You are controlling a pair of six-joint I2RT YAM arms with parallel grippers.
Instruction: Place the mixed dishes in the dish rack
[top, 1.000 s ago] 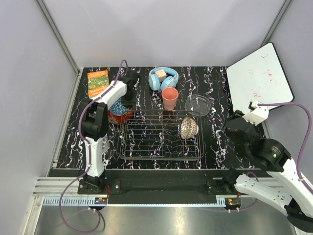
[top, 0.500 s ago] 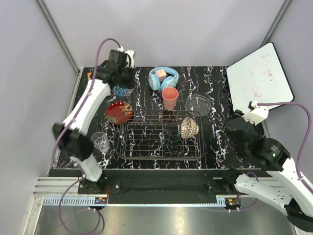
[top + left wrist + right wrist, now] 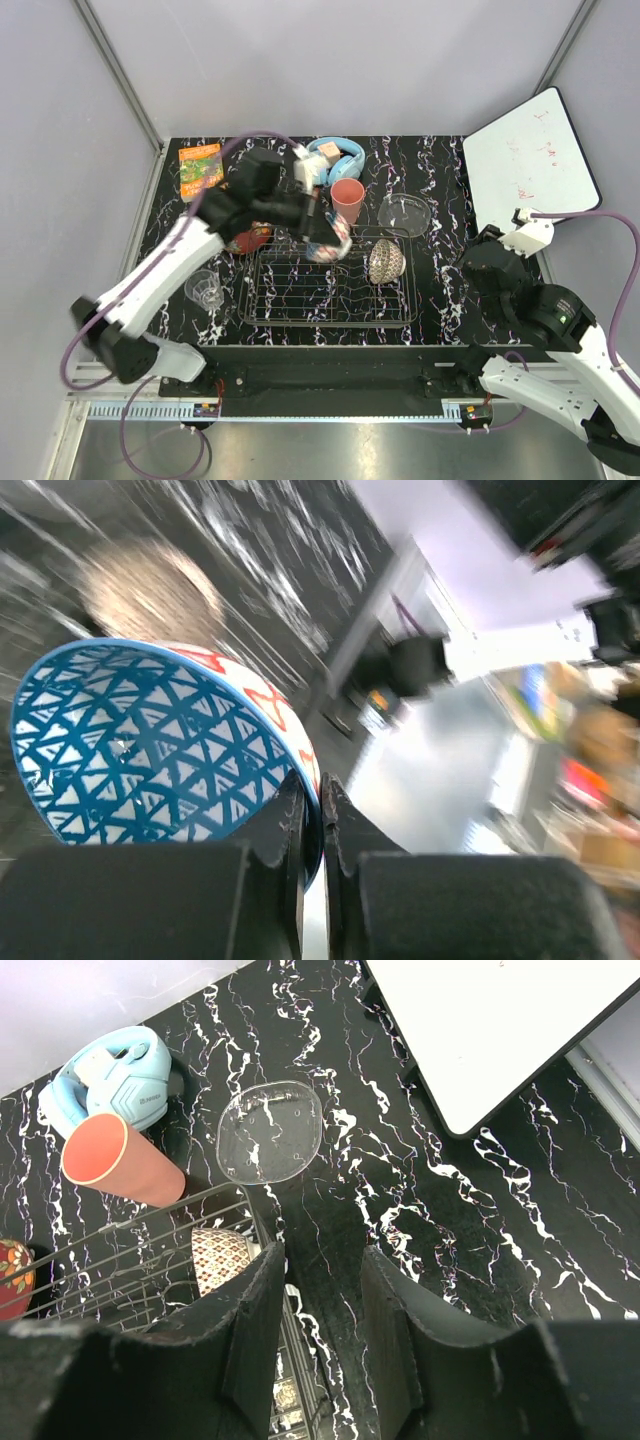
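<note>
Writing: the orange book (image 3: 200, 165) cover and the whiteboard (image 3: 530, 155) marks are too small to read. The headphones (image 3: 108, 1072) logo is illegible.

Dish rack (image 3: 330, 322) holds the beige-brown bowl (image 3: 385, 260), on edge at its right end.

My left pincer (image 3: 312, 785) is clenched on the rim of the blue-patterned bowl (image 3: 150, 750). The bowl has a triangle lattice inside and red marks outside, and it is tilted above the rack's far side.

Right pincer (image 3: 320, 1330) is released, grasping nothing.

Pink cup (image 3: 347, 200), glass dish (image 3: 405, 213) and tumbler (image 3: 205, 288) stand on the counter (image 3: 440, 300).

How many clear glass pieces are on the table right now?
2. A small glass tumbler stands left of the dish rack; a shallow glass dish lies beyond the rack's far right corner, right of the pink cup. The left arm could hide more.
</note>
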